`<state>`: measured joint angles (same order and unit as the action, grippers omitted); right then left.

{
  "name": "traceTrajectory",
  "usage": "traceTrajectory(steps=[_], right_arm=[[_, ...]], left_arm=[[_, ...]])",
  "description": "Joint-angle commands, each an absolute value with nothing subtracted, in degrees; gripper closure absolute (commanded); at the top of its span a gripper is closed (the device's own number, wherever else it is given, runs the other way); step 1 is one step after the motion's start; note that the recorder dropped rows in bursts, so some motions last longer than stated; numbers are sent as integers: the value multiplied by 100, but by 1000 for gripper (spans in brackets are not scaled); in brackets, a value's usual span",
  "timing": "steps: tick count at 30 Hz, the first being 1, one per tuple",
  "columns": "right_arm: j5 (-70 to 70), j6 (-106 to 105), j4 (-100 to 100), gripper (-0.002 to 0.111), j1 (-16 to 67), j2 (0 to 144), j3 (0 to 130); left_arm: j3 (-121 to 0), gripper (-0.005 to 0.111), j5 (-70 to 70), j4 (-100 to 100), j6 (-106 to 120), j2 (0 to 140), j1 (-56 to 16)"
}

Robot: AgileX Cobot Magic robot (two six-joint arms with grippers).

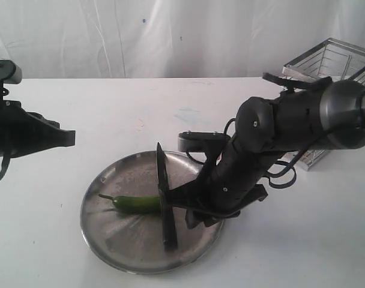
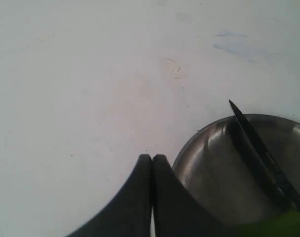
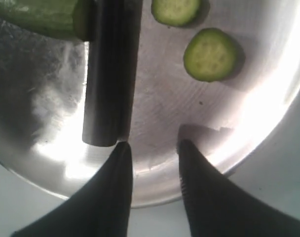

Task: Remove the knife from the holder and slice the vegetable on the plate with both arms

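The black knife (image 1: pixel 164 198) lies across the steel plate (image 1: pixel 128 240), resting over the right end of the green chili (image 1: pixel 137 204). My right gripper (image 1: pixel 191 209) sits low over the plate just right of the knife, open; in the right wrist view the gripper (image 3: pixel 155 145) holds nothing, and the knife handle (image 3: pixel 108 74) ends beside one fingertip (image 3: pixel 123 148). Two cut slices (image 3: pixel 210 53) lie on the plate (image 3: pixel 239 133) near the chili (image 3: pixel 41 17). My left gripper (image 1: pixel 69 138) hangs shut left of the plate; its wrist view shows the gripper (image 2: pixel 152 158), plate rim (image 2: pixel 189 148) and knife tip (image 2: pixel 253 143).
The wire holder (image 1: pixel 329 66) stands at the back right, partly behind the right arm. A white table (image 1: pixel 170 102) and a white curtain backdrop surround the plate.
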<state>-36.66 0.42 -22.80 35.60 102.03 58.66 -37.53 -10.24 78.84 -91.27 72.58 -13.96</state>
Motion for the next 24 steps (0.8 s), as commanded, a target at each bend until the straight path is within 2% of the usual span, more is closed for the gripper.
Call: traceTrajectory(steps=[1,6,12,21,24], right_arm=[[-3613,-43,-1674,77,3536,9720,5875],[-3728,791,383,80,3536,9119,5875],[-4331,1270,1788,108,3536,8701,5802],[-4320,1498,2000,108,3536,7721,4666],[-3799,1864,2166,108,3536,7071,4253]], left_arm=[[-3742,107,-1044,7883,-9125,7198,-1379],[-3742,107,-1044,7883,-9125,7198,-1379],[-3731,107,-1054,7896,-9098,7208,-1379],[-3563,107,-1044,8015,-8971,7269,-1379],[-3536,107,-992,8015,-8971,7269,-1379]])
